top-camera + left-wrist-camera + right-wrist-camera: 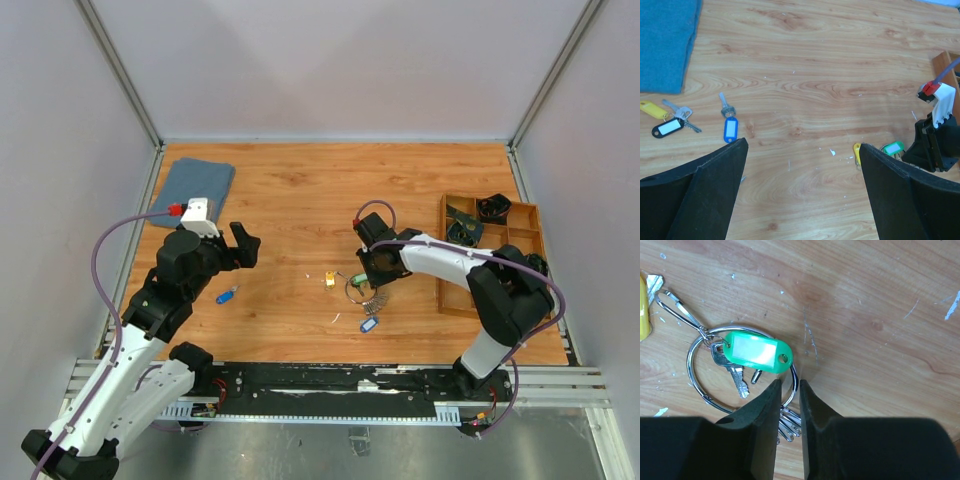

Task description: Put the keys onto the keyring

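The keyring (688, 365) lies flat on the wood, a silver wire loop carrying a green-tagged key (755, 351), a plain silver key (732, 372) and a bunch of silver keys (789, 422). My right gripper (790, 382) is down at the ring's right side, its fingers a narrow gap apart and straddling the wire, with a sliver of room still showing. From above, it (372, 282) sits over the ring (350, 290). A yellow key (329, 280) and a blue-tagged key (369, 324) lie nearby. My left gripper (802, 150) hovers wide open and empty, near another blue-tagged key (730, 128).
A blue cloth (198, 182) lies at the back left. A black-tagged bunch (668, 127) and a yellow tag (652, 110) lie beside it. A wooden compartment tray (445, 255) stands at the right. White specks dot the wood.
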Controlling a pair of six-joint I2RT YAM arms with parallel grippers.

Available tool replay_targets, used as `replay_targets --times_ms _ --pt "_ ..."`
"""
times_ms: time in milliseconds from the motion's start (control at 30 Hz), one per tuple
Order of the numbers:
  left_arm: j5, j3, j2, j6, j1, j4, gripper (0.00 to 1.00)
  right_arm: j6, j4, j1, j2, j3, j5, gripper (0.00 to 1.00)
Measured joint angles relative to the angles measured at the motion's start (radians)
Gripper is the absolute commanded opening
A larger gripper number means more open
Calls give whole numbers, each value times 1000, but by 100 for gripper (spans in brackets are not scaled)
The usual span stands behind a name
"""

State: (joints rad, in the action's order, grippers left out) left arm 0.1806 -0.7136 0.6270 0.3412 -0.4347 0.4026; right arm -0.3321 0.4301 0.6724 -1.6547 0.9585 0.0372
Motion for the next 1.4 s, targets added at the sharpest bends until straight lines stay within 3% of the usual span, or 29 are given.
replay_targets --times_ms 200,400,700,900,1167,1400 --pt "4 0 0 0 0 0 100 -4 -6 7 -6 5 20 1" --pt "6 0 0 0 0 2 100 13 1 10 50 -34 121 1" --pt "-19 -1 24 7 0 -11 100 111 49 10 373 -37 250 1" --pt "-83 0 56 23 0 -50 100 173 72 10 499 -34 278 1" --pt "-227 0 102 27 0 -151 99 238 81 15 603 -22 241 1" --pt "-340 6 196 27 -1 -220 93 304 60 31 660 -19 64 1"
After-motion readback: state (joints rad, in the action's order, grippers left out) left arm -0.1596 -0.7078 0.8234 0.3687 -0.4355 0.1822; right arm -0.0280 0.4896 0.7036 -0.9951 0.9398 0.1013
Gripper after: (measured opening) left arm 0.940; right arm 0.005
